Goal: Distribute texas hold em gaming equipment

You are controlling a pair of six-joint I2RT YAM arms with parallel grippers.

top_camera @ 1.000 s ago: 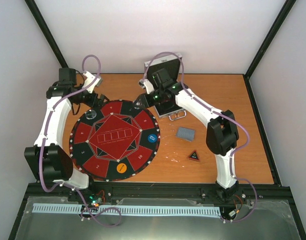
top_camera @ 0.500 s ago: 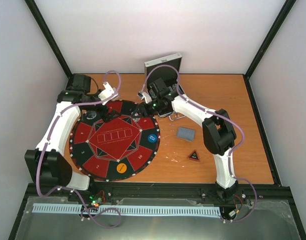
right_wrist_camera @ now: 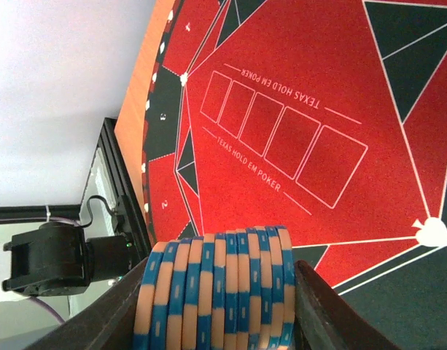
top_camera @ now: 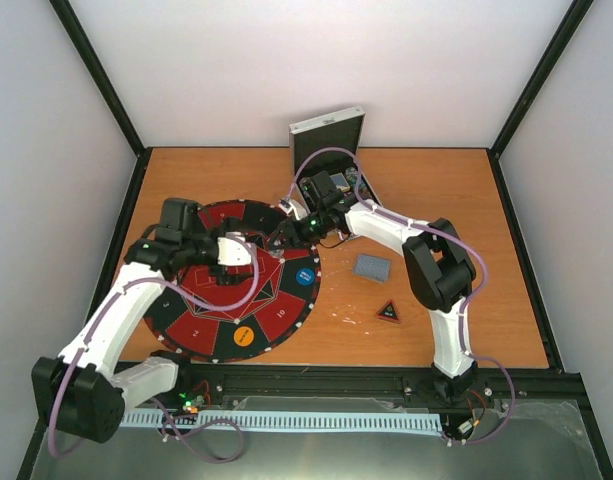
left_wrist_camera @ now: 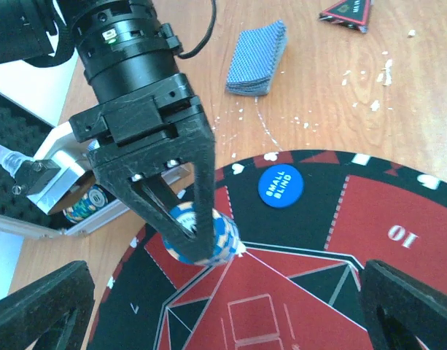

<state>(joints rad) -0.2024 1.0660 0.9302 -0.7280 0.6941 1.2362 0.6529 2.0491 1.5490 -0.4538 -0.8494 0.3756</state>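
Right gripper (left_wrist_camera: 196,244), half-closed, pinches a stack of blue-and-cream striped poker chips (right_wrist_camera: 216,292) low over the round red-and-black mat (top_camera: 201,325), seemingly to place it; left gripper (left_wrist_camera: 224,306) gapes empty.

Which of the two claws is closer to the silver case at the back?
Right. The right gripper, holding a stack of chips, is just in front of the case; the open left gripper is farther off, over the round mat.
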